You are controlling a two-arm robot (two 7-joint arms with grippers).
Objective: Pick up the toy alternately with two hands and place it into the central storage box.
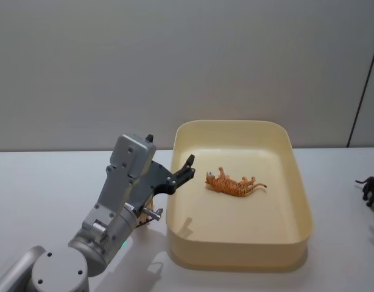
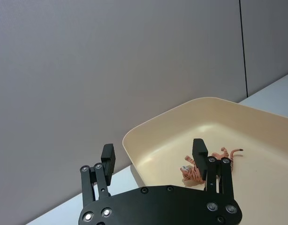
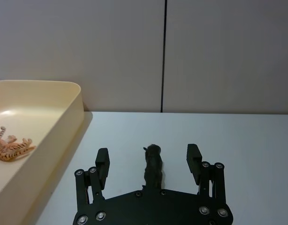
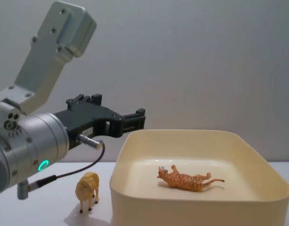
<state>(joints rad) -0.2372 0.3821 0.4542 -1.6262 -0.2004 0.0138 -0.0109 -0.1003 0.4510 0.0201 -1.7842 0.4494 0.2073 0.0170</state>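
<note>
An orange striped tiger toy point(image 1: 234, 184) lies on its side inside the cream-yellow central storage box point(image 1: 299, 188). My left gripper point(image 1: 187, 169) hovers over the box's left rim, open and empty. In the left wrist view its fingers point(image 2: 199, 152) stand wide apart, with the tiger point(image 2: 193, 174) partly behind one of them. A dark animal toy point(image 3: 153, 166) stands on the table to the right of the box. My right gripper point(image 3: 147, 160) is open just behind it, one finger on either side, not touching it. The head view has this dark toy point(image 1: 371, 190) at the right edge.
A small tan animal toy point(image 4: 88, 188) stands on the table left of the box point(image 4: 196, 136), beneath my left arm and its cable. The grey wall runs close behind the table. White tabletop lies on both sides of the box.
</note>
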